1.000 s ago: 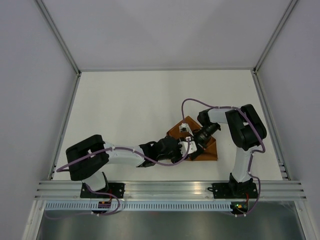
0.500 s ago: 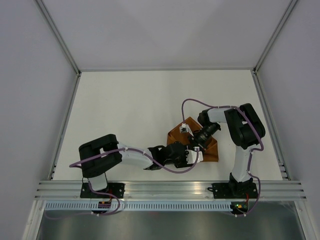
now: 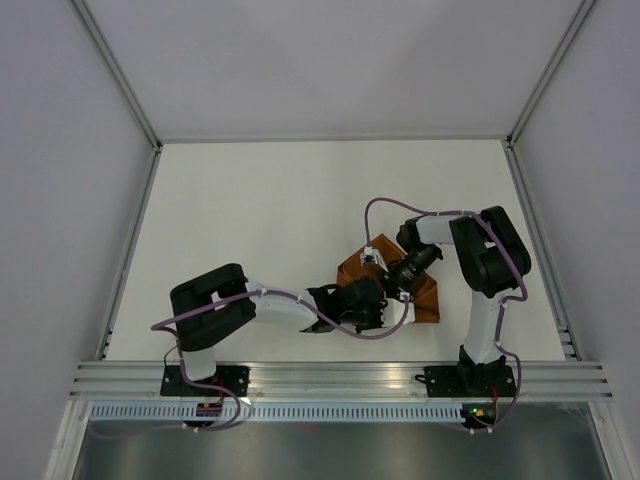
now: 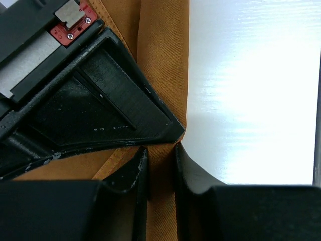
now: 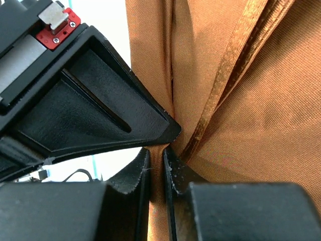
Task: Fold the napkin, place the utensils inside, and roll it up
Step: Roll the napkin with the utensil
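Lying on the white bench [image 3: 260, 220], right of centre and close to its near edge, the napkin [image 3: 424, 298] is seen from above as a folded, roughly triangular heap of rust-orange cloth. Much of it is covered by the two arm ends that meet over it.

The left arm [image 3: 270, 312] is stretched low along the near part of the bench from its base at the near left. The right arm [image 3: 490, 260] is bent over from its base at the near right, with its wrist pointed left and down onto the cloth. A purple cable [image 3: 385, 203] is looped above the right wrist.

In the left wrist view the left jaws are set narrow. A band of the cloth is held between the two black fingers [image 4: 138, 173], and the gap is filled by it from one finger to the other. The grip is taken at an edge of the napkin, and bare bench is seen just to the right of it.

In the right wrist view the right jaws are drawn almost together, and a thin fold is pinched between the fingers [image 5: 173, 170]. A stitched hem [image 5: 225, 75] is seen running down to the pinch from the upper right, with creased layers on both sides of it.

From above, the exact spots gripped are hidden by the wrists.
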Tool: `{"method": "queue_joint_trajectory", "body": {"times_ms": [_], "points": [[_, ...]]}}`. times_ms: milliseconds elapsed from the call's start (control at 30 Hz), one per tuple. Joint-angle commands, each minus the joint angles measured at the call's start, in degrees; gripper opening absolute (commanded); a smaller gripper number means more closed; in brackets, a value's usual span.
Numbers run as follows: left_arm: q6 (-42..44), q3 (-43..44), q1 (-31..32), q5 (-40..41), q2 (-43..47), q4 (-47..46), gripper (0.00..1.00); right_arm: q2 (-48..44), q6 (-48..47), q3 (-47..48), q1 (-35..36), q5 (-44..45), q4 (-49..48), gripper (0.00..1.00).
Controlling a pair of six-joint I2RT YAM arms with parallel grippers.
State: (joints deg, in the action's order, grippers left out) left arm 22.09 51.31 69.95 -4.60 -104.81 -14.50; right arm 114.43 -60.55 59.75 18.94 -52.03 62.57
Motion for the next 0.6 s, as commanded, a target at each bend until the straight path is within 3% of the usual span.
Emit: {"method": "queue_joint_trajectory", "body": {"times_ms": [0,233,567], "points": [[-2.39,1.95,-1.66,-5.06,-3.02,4.39,0.05,1.23,-2.11,-0.77,0.31,9.58,-9.65,0.2],[-6.7,5.73,-6.66,-15.68,-5.92,10.98,0.02,-4.02,1.12,-0.95,0.13,10.19,-11.31,0.37],[-11.27,8.1,-12.38,-23.87,-8.56,13.89,0.02,-12.56,8.78,0.54,-2.77,13.62,-15.89,0.47]]}}
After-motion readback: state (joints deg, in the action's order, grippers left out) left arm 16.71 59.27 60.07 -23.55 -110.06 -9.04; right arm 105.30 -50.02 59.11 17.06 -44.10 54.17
